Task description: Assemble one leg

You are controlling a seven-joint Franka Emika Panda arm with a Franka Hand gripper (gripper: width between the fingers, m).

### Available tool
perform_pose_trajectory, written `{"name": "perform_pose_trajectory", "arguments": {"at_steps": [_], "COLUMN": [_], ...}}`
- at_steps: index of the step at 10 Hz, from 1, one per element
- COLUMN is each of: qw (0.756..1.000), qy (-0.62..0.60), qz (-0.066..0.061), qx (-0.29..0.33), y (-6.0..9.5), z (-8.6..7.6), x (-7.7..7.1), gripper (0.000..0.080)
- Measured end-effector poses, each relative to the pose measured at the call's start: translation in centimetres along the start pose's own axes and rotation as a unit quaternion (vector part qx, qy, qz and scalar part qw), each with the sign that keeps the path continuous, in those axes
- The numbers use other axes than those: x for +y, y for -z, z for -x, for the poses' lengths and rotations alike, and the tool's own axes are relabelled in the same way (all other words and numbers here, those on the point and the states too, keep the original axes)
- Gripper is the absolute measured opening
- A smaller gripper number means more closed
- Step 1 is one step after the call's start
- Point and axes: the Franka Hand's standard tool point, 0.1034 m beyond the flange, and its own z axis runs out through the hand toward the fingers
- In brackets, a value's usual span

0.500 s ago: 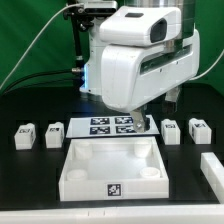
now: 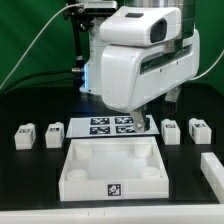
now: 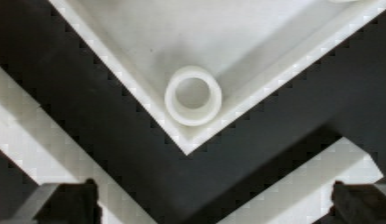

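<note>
Four legs, small white pegs with marker tags, stand on the black table in the exterior view: two at the left [image 2: 24, 136] [image 2: 54, 132] and two at the right [image 2: 171, 130] [image 2: 198, 129]. The large white square panel [image 2: 110, 165] lies in front of them. My gripper [image 3: 216, 205] is open and empty, its dark fingertips [image 3: 65, 200] wide apart. It hovers over a panel corner [image 3: 101, 60] with a round socket [image 3: 192, 95]. In the exterior view both fingers show below the gripper's white body [image 2: 135, 55]. No leg shows in the wrist view.
The marker board [image 2: 112, 125] lies flat behind the panel, between the two pairs of legs. A white block [image 2: 212, 170] sits at the exterior view's right edge. Cables hang behind the arm at the back left.
</note>
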Motion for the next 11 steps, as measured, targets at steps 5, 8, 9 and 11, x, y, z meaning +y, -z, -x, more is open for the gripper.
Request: {"name": "perform_pose_trajectory", "arguments": {"at_steps": [5, 8, 9, 11], "qw": [0.976, 0.937, 0.94, 0.941], "qy": [0.217, 0.348, 0.341, 0.338], "qz": [0.0, -0.008, -0.012, -0.027], "qx": [-0.001, 0.007, 0.009, 0.009], "y": [-2.0, -6.5, -7.8, -10.2], "z": [7.3, 12.2, 12.2, 12.5], "x": [-3.5, -4.6, -4.9, -5.5], "gripper": [0.065, 0.065, 0.065, 0.065]}}
